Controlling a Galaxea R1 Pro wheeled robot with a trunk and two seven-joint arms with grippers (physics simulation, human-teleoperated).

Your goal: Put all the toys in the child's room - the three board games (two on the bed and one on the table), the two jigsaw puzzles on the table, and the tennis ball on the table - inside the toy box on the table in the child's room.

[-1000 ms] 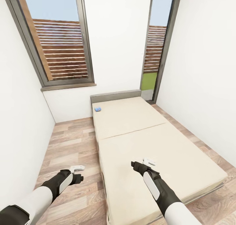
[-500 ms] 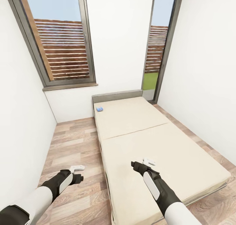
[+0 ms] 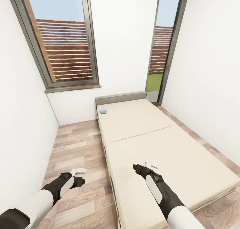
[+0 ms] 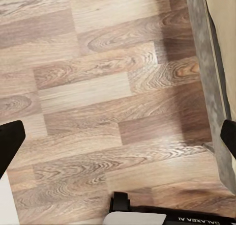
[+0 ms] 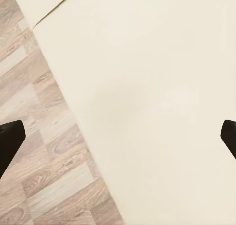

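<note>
**Blue box waits at the head of the bed**

A small blue board game [image 3: 102, 111], flat and too distant to read, lies near the headboard [image 3: 120, 98] on the bed [image 3: 160, 149], by its window-side edge. Both arms ride low and forward, probably a travel posture. The left pincer [image 3: 79, 171] hangs released over the wood floor [image 3: 75, 149]; the right pincer [image 3: 151, 164], likewise spread and empty, hovers above the mattress.

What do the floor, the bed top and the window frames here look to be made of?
The floor looks like wood or laminate planks, matte, with printed grain and staggered joints. The bed top looks like a plain beige fabric mattress in two sections, matte, with a seam across. The window frames look like grey metal or painted wood; the render leaves that open.
</note>
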